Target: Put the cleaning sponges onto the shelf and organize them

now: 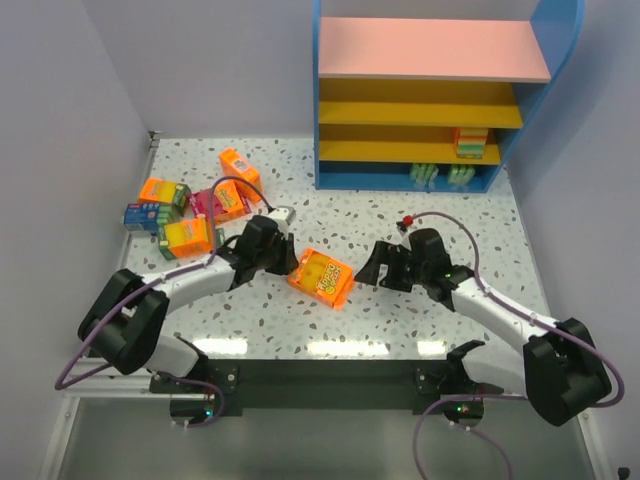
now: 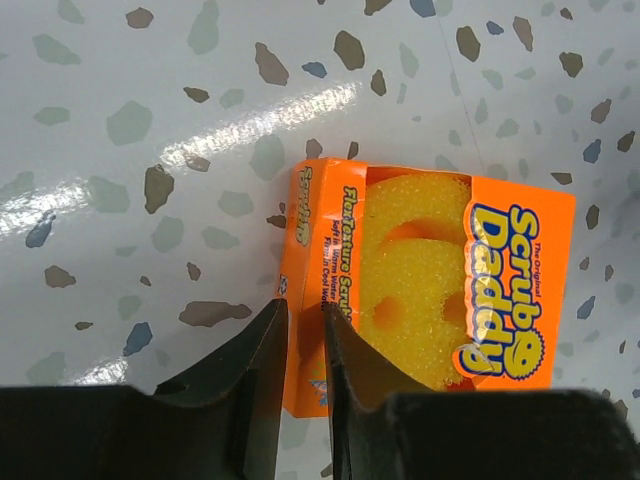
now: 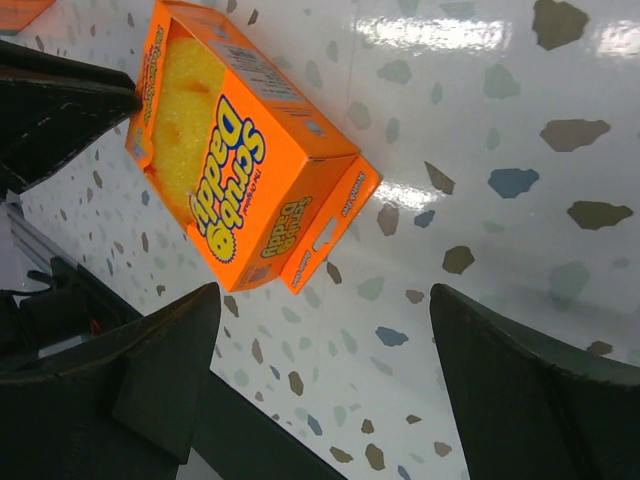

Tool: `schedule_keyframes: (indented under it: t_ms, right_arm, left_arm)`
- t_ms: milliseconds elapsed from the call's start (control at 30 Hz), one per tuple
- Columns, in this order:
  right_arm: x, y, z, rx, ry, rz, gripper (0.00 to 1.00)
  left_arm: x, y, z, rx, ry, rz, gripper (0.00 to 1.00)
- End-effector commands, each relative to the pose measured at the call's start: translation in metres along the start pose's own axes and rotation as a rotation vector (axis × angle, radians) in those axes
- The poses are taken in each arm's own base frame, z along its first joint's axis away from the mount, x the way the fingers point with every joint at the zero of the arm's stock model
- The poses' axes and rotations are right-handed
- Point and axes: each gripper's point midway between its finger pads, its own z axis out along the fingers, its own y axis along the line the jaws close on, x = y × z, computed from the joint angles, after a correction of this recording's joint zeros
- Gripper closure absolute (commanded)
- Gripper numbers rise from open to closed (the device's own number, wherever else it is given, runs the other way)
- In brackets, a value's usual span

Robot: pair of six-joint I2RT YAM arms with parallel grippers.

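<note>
Orange sponge box [image 1: 320, 277]: left fingers [image 2: 250, 400] nearly shut at its edge; right fingers [image 3: 520, 390] spread wide, just short of it.

Orange sponge box [image 2: 500, 290], "The Original Scrub Daddy" (blue lettering)

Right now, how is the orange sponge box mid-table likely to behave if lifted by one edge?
The orange box is thin card around a yellow foam sponge, so probably light. Its cut-out window suggests the walls may flex under a pinch. Flat-sided and lying flat, it seems unlikely to roll.
</note>
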Motion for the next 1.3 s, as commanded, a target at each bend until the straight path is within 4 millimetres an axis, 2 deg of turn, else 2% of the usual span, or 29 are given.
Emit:
schedule_keyframes:
  t_ms: [0, 33, 100, 267, 467, 600, 733, 933, 1067, 1167, 1267]
  right_arm:
    - [-0.013, 0.022, 0.011, -0.037, -0.061, 0.024, 0.11]
    - [-0.005, 0.024, 0.016, -0.033, -0.039, 0.024, 0.12]
    - [-0.007, 0.029, 0.023, -0.043, -0.047, 0.044, 0.13]
    - [0.007, 0.034, 0.037, -0.031, -0.005, 0.059, 0.19]
    - [0.006, 0.042, 0.044, -0.032, -0.004, 0.060, 0.35]
    - [0.008, 0.039, 0.050, -0.012, 0.017, 0.058, 0.55]
    - [0.006, 0.039, 0.055, 0.000, 0.030, 0.038, 0.74]
    - [0.000, 0.043, 0.061, 0.014, 0.050, 0.010, 0.74]
    - [0.006, 0.044, 0.067, 0.004, 0.090, 0.016, 0.74]
    - [0.007, 0.041, 0.064, 0.014, 0.090, 0.016, 1.00]
    - [0.003, 0.038, 0.052, 0.048, 0.072, 0.002, 1.00]
  left_arm:
    - [-0.010, -0.019, 0.002, 0.079, -0.019, 0.062, 0.74]
    - [-0.005, -0.020, 0.003, 0.089, -0.012, 0.059, 0.75]
    - [0.001, -0.027, 0.003, 0.119, 0.000, 0.042, 0.76]
    - [0.024, -0.047, 0.002, 0.207, 0.039, -0.002, 0.79]
    - [0.049, -0.071, -0.006, 0.324, 0.075, -0.076, 0.83]
    - [0.066, -0.077, -0.012, 0.364, 0.096, -0.119, 0.86]
    - [0.074, -0.079, -0.011, 0.380, 0.102, -0.152, 0.87]
    - [0.082, -0.090, -0.015, 0.432, 0.118, -0.188, 0.89]
    - [0.079, -0.090, -0.014, 0.426, 0.108, -0.194, 0.89]
    - [0.076, -0.087, -0.014, 0.396, 0.099, -0.185, 0.89]
    - [0.064, -0.076, -0.014, 0.316, 0.057, -0.172, 0.89]
